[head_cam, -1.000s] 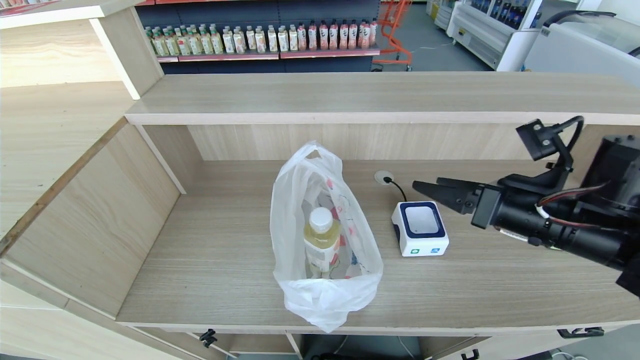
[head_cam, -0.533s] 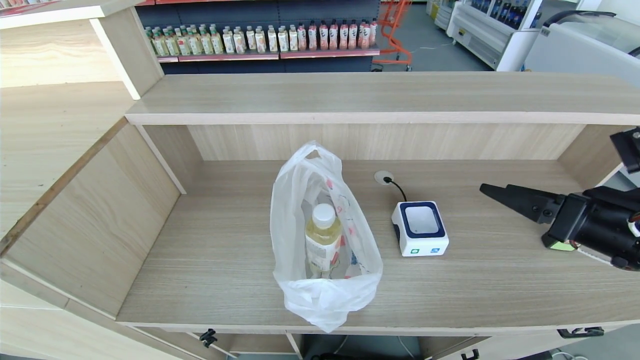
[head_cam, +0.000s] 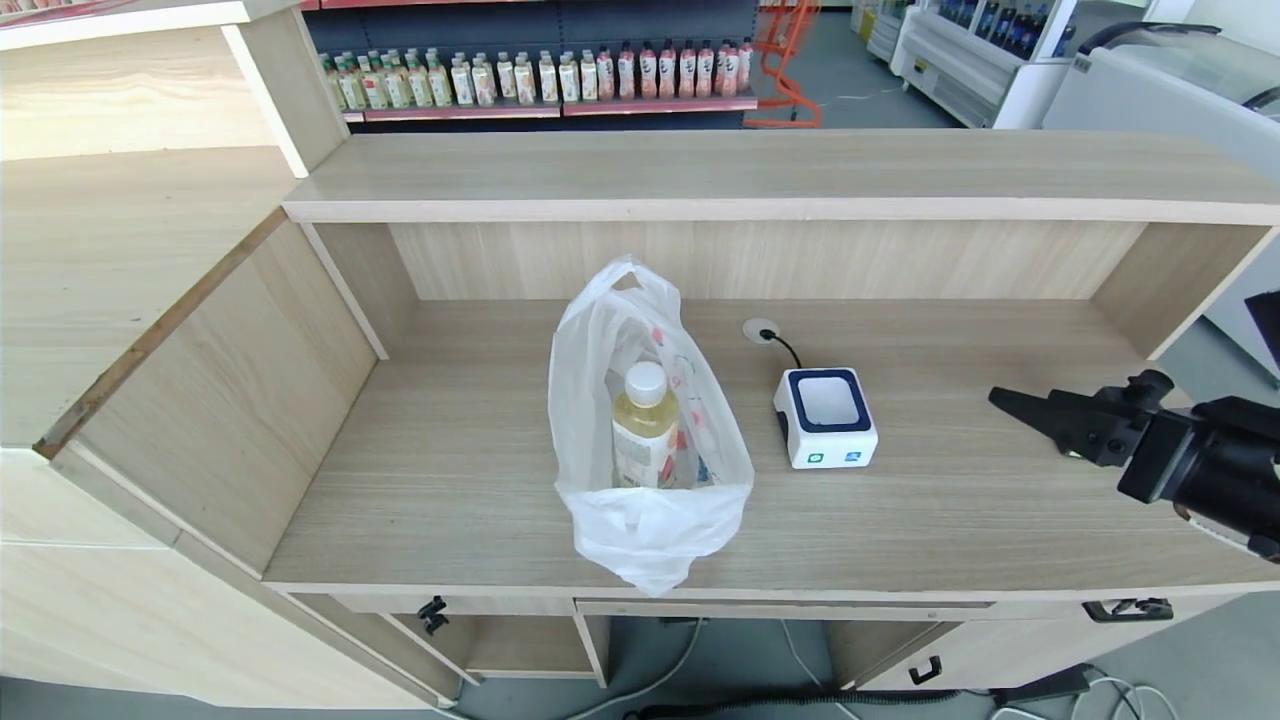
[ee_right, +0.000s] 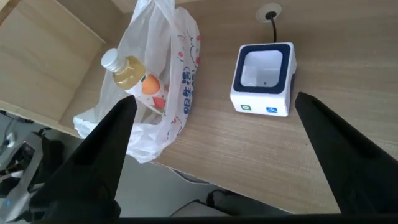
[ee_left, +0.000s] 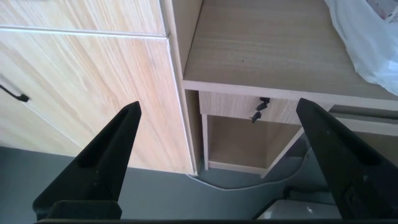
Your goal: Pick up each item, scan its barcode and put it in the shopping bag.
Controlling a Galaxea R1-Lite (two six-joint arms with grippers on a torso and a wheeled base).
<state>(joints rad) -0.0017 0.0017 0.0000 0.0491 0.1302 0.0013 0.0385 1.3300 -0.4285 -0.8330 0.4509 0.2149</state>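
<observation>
A white plastic shopping bag [head_cam: 640, 500] stands open on the wooden counter [head_cam: 950, 500]. Inside it a bottle [head_cam: 643, 425] of yellow drink with a white cap stands upright; the right wrist view shows the bag [ee_right: 180, 81] and the bottle [ee_right: 127, 71] too. Right of the bag sits the white and blue barcode scanner [head_cam: 825, 417], [ee_right: 264, 78]. My right gripper [head_cam: 1005, 402] hangs above the counter's right part, well right of the scanner, open and empty [ee_right: 216, 102]. Open and empty as well, my left gripper [ee_left: 219, 106] is held high by the counter's front left corner.
A raised ledge [head_cam: 780, 170] and side walls box in the counter. The scanner's cable runs to a grommet [head_cam: 760, 328] at the back. Keys [ee_left: 260, 112] hang from a drawer under the front edge. Store shelves with bottles [head_cam: 540, 78] stand behind.
My right gripper has drawn back to the right, from beside the scanner to the counter's right end. The head camera has shifted; bag, bottle and scanner stay put.
</observation>
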